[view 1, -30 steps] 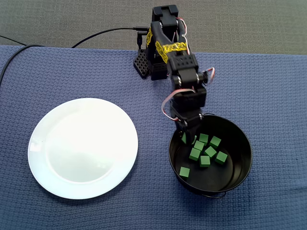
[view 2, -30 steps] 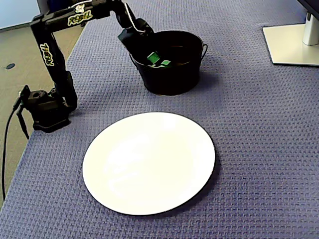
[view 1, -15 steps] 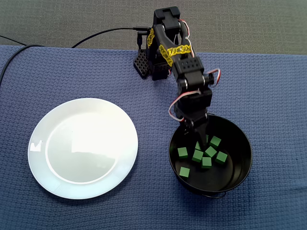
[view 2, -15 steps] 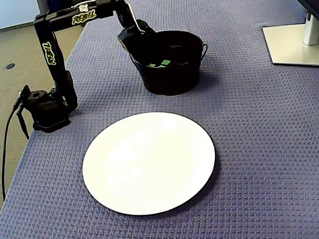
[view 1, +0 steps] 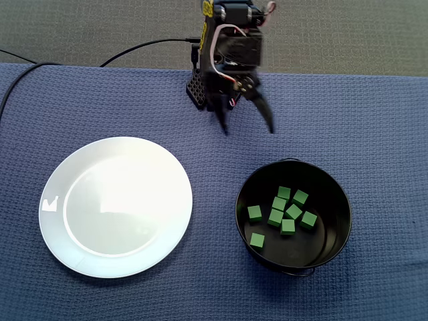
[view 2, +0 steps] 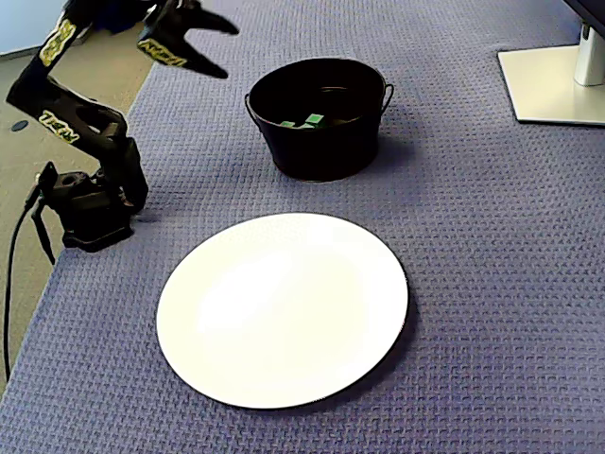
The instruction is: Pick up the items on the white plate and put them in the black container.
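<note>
The gripper (view 1: 248, 128) hangs at the top centre of a fixed view, close to the arm's base (view 1: 199, 90), with its two fingers spread wide and nothing between them; in the other fixed view it sits at the upper left (view 2: 227, 52), raised clear of the cloth and well apart from both vessels. I judge this a folded, out-of-the-way posture, since there is nothing here left to grasp: the white plate (view 1: 116, 207), at left of that view and in the lower middle of the other (view 2: 284, 307), is bare. The task's items, small green cubes (view 1: 275, 217), all lie loose on the floor of the black container (view 1: 334, 231) at lower right, about nine by my count. From the lower camera only a couple of green tops (view 2: 307, 120) peek over the rim of the pail (view 2: 321, 147). That spread suggests they were dropped in rather than placed, and the task looks complete. Everything rests on a blue-violet waffle-weave cloth (view 1: 374, 120), which should keep the plate and pail from sliding. A black cable (view 1: 134, 48) runs from the base across a grey floor (view 1: 80, 27), and a pale monitor stand (view 2: 553, 80) occupies the upper right corner.
</note>
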